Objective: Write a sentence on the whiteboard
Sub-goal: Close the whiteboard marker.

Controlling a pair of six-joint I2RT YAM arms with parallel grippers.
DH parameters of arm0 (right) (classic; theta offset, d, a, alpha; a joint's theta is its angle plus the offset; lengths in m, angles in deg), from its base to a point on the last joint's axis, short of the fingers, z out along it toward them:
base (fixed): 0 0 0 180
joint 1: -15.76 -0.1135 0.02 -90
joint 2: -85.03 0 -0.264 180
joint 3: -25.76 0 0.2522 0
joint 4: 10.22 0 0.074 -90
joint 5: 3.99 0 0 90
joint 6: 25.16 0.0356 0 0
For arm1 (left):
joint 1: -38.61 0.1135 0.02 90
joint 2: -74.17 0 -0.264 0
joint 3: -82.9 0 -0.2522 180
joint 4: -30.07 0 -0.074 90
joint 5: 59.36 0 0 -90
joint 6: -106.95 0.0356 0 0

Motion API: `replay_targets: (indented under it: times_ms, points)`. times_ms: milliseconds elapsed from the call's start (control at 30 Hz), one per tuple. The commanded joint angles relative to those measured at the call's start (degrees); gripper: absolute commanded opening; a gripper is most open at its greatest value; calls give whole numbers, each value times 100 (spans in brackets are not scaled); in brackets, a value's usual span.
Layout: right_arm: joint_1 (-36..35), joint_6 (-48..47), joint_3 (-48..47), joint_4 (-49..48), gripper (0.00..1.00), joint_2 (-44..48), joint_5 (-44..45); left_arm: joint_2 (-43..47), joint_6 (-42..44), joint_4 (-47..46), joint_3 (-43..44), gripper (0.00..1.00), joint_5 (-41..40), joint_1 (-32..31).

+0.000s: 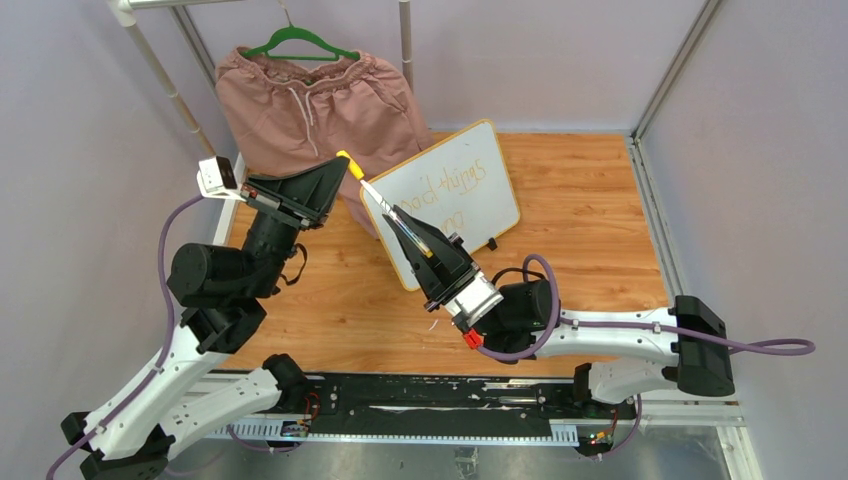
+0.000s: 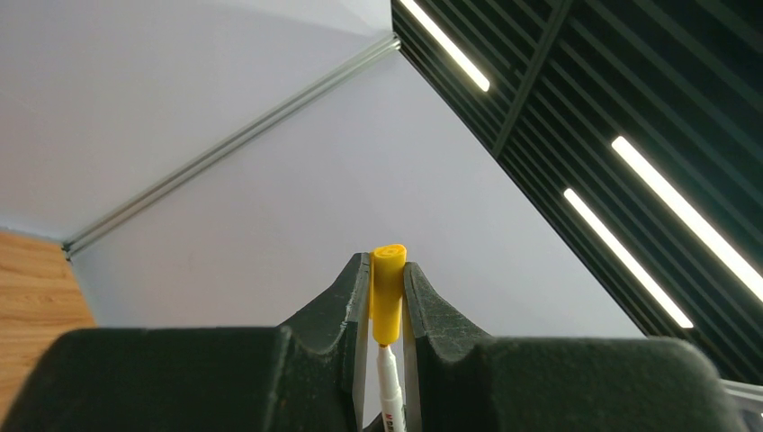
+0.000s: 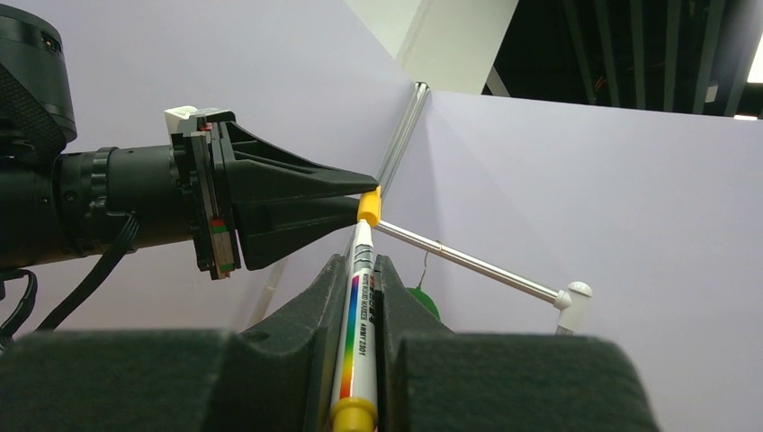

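The whiteboard [image 1: 497, 205] stands tilted on the wooden table at the back centre, with the sentence [image 1: 455, 186] in thin orange handwriting on it. My right gripper [image 1: 396, 214] is shut on the white marker [image 1: 378, 197] and holds it in the air in front of the board's left end. In the right wrist view the marker [image 3: 357, 333] lies between my right gripper's jaws [image 3: 361, 267]. My left gripper [image 1: 342, 164] is shut on the marker's yellow cap [image 2: 388, 292]. The cap sits at the marker's tip, with a sliver of orange at its mouth.
Pink shorts [image 1: 320, 105] hang on a green hanger [image 1: 300, 42] from a white pipe rack [image 1: 160, 70] at the back left, just behind both grippers. Grey walls close in the table on the left, back and right. A black rail [image 1: 420, 395] runs along the near edge.
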Motion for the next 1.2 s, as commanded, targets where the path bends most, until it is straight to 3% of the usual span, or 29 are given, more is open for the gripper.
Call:
replay_targets:
  times_ms: [0, 1167]
  points:
    - [51, 82, -224, -229, 0, -29, 90, 71, -15, -192, -19, 0, 49, -40]
    - [54, 159, -108, -214, 0, 107, 66, 153, 212, -190, -14, 0, -167, -40]
